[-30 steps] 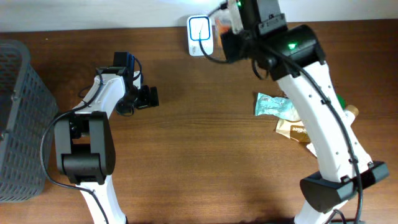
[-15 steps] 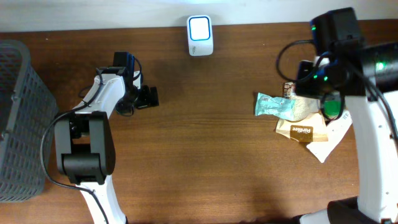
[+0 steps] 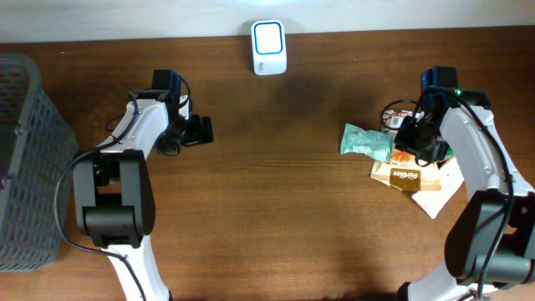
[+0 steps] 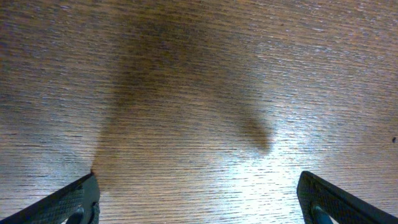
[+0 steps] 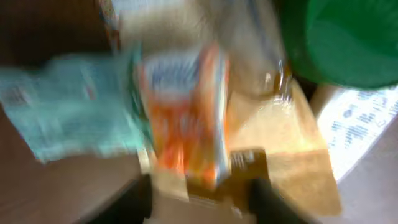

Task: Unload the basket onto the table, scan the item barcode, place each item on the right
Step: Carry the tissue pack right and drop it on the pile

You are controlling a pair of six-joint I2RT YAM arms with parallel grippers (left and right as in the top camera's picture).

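Note:
The white barcode scanner (image 3: 269,37) stands at the back edge of the table, its window facing up. My right gripper (image 3: 412,140) hangs low over the pile of items at the right. The right wrist view is blurred. In it an orange-and-white carton (image 5: 186,118) lies on the pile, its near end between my dark fingers (image 5: 134,199). The right gripper (image 5: 202,202) has its jaws apart and is open. My left gripper (image 3: 201,131) sits at the left, wide open over bare wood (image 4: 199,205).
The pile holds a teal pouch (image 3: 365,140), a brown packet (image 3: 407,176), a white paper (image 3: 445,188) and something green (image 5: 348,37). A grey mesh basket (image 3: 21,159) stands at the far left edge.
The right arm swung from the scanner at the back to the pile at the right and came down onto it. Its jaws went from shut to apart. The left arm stayed still.

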